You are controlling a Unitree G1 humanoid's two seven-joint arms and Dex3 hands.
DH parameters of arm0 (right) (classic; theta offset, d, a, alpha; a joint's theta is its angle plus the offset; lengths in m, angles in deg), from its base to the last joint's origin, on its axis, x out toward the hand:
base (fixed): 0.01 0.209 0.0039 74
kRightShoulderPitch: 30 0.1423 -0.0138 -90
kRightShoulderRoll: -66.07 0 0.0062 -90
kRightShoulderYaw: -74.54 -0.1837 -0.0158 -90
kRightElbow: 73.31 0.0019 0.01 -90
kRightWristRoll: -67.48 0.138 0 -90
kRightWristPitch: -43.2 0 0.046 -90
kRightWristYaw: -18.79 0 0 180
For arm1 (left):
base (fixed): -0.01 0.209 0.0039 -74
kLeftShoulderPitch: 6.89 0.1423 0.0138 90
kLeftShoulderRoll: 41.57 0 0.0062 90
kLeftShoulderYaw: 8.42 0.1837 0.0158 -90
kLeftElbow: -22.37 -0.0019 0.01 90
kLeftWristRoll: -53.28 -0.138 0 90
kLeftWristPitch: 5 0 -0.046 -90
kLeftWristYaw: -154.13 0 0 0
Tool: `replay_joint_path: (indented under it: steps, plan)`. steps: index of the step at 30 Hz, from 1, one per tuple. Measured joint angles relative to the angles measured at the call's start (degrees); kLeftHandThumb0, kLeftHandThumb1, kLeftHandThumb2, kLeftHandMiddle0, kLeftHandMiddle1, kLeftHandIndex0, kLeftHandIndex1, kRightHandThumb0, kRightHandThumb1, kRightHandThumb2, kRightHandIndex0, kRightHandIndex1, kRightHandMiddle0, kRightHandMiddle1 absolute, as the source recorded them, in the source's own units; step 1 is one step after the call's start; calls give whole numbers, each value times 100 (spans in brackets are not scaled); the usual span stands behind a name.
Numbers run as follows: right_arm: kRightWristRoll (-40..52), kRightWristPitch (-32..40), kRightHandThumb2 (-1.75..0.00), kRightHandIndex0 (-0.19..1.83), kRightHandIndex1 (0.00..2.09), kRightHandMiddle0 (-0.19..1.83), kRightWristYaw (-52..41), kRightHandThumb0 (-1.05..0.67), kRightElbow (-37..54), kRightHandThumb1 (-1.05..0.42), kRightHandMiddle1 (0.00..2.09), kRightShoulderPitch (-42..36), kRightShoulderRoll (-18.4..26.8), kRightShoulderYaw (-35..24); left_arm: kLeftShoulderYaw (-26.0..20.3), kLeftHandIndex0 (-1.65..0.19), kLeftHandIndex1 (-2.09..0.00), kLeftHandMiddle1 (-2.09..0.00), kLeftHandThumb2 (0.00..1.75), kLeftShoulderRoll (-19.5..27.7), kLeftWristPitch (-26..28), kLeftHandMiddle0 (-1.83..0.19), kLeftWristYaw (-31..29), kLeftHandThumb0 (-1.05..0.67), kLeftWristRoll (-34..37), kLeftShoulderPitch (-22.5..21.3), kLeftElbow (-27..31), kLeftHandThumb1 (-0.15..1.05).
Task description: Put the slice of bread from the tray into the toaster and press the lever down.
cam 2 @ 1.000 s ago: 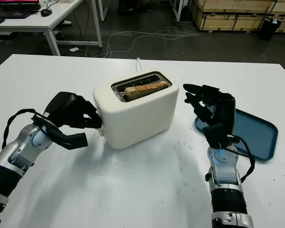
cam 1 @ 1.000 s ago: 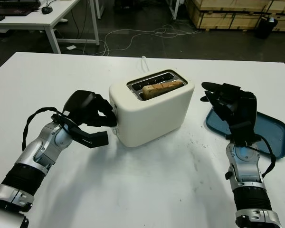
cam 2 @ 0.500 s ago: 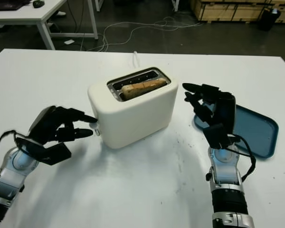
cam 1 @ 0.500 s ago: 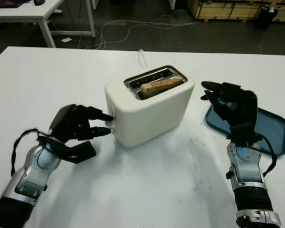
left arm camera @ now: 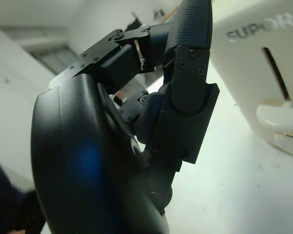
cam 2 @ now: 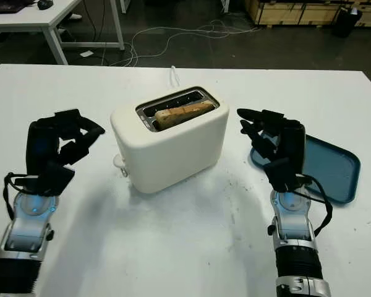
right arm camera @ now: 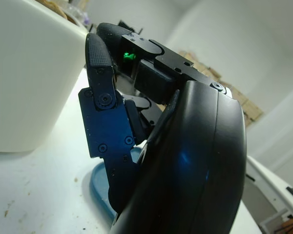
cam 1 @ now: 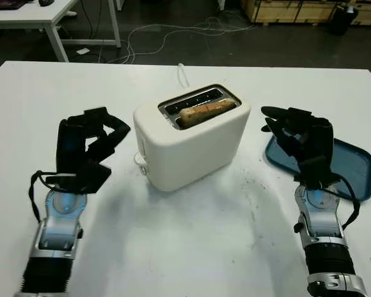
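White table (cam 1: 191, 247) — floor cables (cam 1: 173, 37) beyond

— How many toasters are on the desk (cam 1: 191, 247)?
— One toaster (cam 1: 191, 145), with one slice of bread (cam 1: 207, 111) in it and one lever (cam 1: 140, 159) on its side.
— And trays?
— One blue tray (cam 1: 352, 170).
— How many robot hands?
— Two: the left robot hand (cam 1: 86, 145) and the right robot hand (cam 1: 300, 139).
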Motion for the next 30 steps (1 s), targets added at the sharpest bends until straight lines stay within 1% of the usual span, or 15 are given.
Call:
replay_joint_path:
  steps: [3, 6, 9, 15, 19, 30]
  plan:
    - [-7, 170, -16, 79, 131, 123, -48, -52, 185, -92, 3, -177, 2, 42, -28, -93, -138, -155, 15, 29, 475, -118, -120, -89, -110, 29, 290, 92]
    - [-29, 403, -15, 82, 128, 124, -90, -53, 408, -92, 5, -397, 33, 55, -26, -103, -124, -143, 8, 262, 873, -125, -532, -89, -184, 132, 495, 90]
    - [-56, 503, -17, 84, 126, 123, -105, -53, 503, -92, 5, -587, 126, 14, -61, -108, -122, -140, 6, 426, 1113, -127, -817, -89, -190, 239, 605, 88]
    - [-60, 519, -16, 83, 129, 124, -41, -52, 526, -92, 9, -674, 278, -228, -152, -111, -124, -139, 4, 562, 1485, -128, -1028, -90, -219, 391, 799, 85]
    - [-57, 519, -14, 85, 124, 122, 29, -55, 525, -92, 10, -659, 311, -331, -159, -110, -125, -140, 4, 650, 1635, -129, -1171, -92, -234, 490, 850, 85]
    - [-68, 517, -13, 83, 125, 121, 155, -64, 386, -92, 11, -397, 354, -375, -202, -110, -123, -141, 5, 765, 1684, -129, -1290, -93, -232, 504, 819, 86]
